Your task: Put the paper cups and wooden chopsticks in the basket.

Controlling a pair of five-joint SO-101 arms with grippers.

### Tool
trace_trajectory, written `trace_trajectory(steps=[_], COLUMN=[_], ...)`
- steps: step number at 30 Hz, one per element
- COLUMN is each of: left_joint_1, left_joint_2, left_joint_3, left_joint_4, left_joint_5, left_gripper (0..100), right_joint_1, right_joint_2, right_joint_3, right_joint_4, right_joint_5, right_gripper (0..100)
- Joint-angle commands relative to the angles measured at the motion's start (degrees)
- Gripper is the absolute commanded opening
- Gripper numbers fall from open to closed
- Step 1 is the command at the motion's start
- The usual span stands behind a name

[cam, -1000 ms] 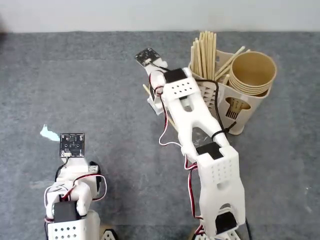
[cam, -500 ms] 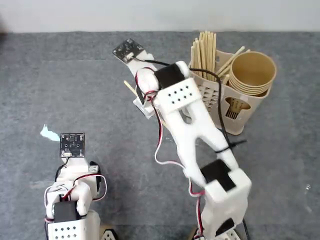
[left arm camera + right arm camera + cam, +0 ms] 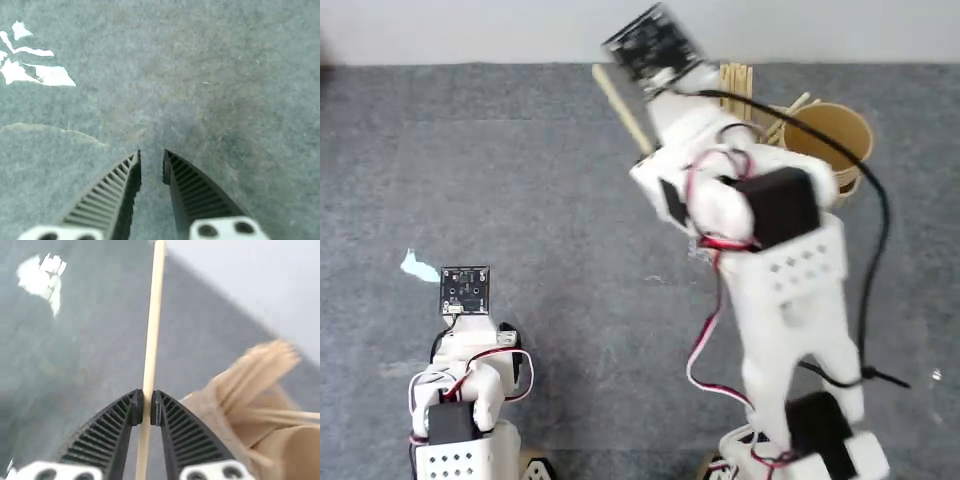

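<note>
**Chopstick clamped in right gripper, above the table**

Chopstick point(image 3: 152, 335): a single pale wooden stick, pinched between the closed-in fingers of the right gripper point(image 3: 146, 401). Clear of the grey table point(image 3: 520, 180), tilted, with its long end pointing up and away from the arm. From the high camera, just to the left of the basket point(image 3: 225, 410), not inside it.

Basket near the far right of the table, partly hidden behind the right arm. Inside it: a stack of paper cups point(image 3: 830, 135) nested together, mouths up, and beside them a bundle of chopsticks point(image 3: 735, 78) standing on end and fanning out above the rim.

Left gripper point(image 3: 151, 156) low over bare grey table near the front left, well apart from the basket. Dark ribbed fingers a narrow gap apart, gripping nothing. White scrap point(image 3: 35, 72) lying flat on the table just beyond it.
</note>
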Motion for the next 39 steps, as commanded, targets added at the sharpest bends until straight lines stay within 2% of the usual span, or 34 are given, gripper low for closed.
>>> trace_trajectory(steps=[1,7,12,18,27,33,39], left_joint_1=[-0.18,-0.18,-0.18,-0.18,-0.18,-0.18,-0.18], left_joint_2=[-0.18,-0.18,-0.18,-0.18,-0.18,-0.18,-0.18], left_joint_3=[-0.40,-0.40,-0.40,-0.40,-0.40,-0.40,-0.40], left_joint_4=[-1.23,-1.32,-1.32,-1.32,-1.32,-1.32,-1.32], left_joint_5=[-0.79,-0.79,-0.79,-0.79,-0.79,-0.79,-0.79], left_gripper=[8,8,8,8,8,8,8], right_joint_1=[3.82,7.60,10.33,14.02,17.71,17.80,17.98], right_joint_2=[-4.09,-4.18,-4.62,-4.62,-4.97,-8.66,-12.44], right_joint_3=[-2.99,-0.26,7.21,19.60,42.46,53.27,53.98], right_joint_4=[-6.55,-20.00,-35.30,-53.93,-79.87,-85.58,-83.38], right_joint_5=[0.44,0.09,-5.27,-7.82,-7.21,-7.12,-7.12], right_gripper=[0.8,0.8,0.8,0.8,0.8,2.0,19.9])
